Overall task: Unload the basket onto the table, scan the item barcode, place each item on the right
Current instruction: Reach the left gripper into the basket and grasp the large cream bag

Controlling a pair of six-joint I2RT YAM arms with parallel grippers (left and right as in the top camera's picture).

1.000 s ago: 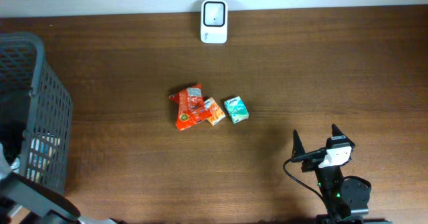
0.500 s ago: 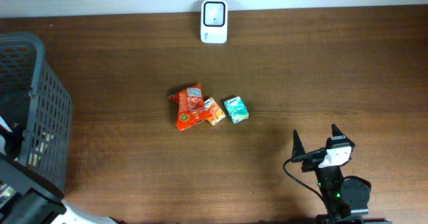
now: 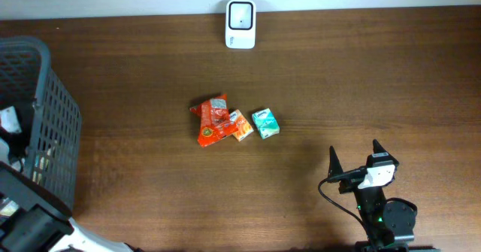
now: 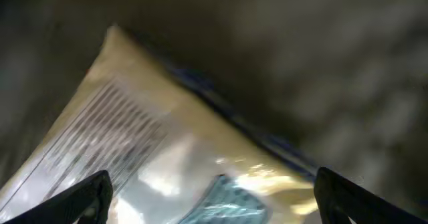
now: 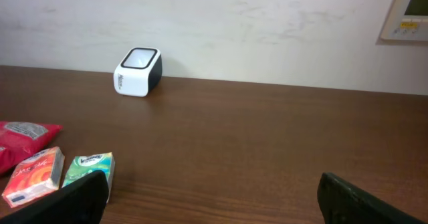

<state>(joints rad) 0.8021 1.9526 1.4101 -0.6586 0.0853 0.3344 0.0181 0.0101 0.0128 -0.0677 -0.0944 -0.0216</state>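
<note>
Dark wood table (image 3: pixel 150 71) ran up to a pale wall (image 5: pixel 267 23), w/ the white barcode scanner (image 3: pixel 240 13) at the far edge, centre. Mid-table lay three items: a red snack packet (image 3: pixel 211 121), a small orange box (image 3: pixel 241 126) touching it, and a green box (image 3: pixel 264 122) just beside that. Grey mesh basket (image 3: pixel 45 132) sat at the left edge. Left gripper (image 4: pixel 214 184) was down inside it, fingers wide apart over a yellowish packet (image 4: pixel 154 137) w/ fine printed lines, blurred; contact couldn't be told. Right gripper (image 3: pixel 353 148) hovered at front right, fingers spread, nothing between them, well apart from the items.
</note>
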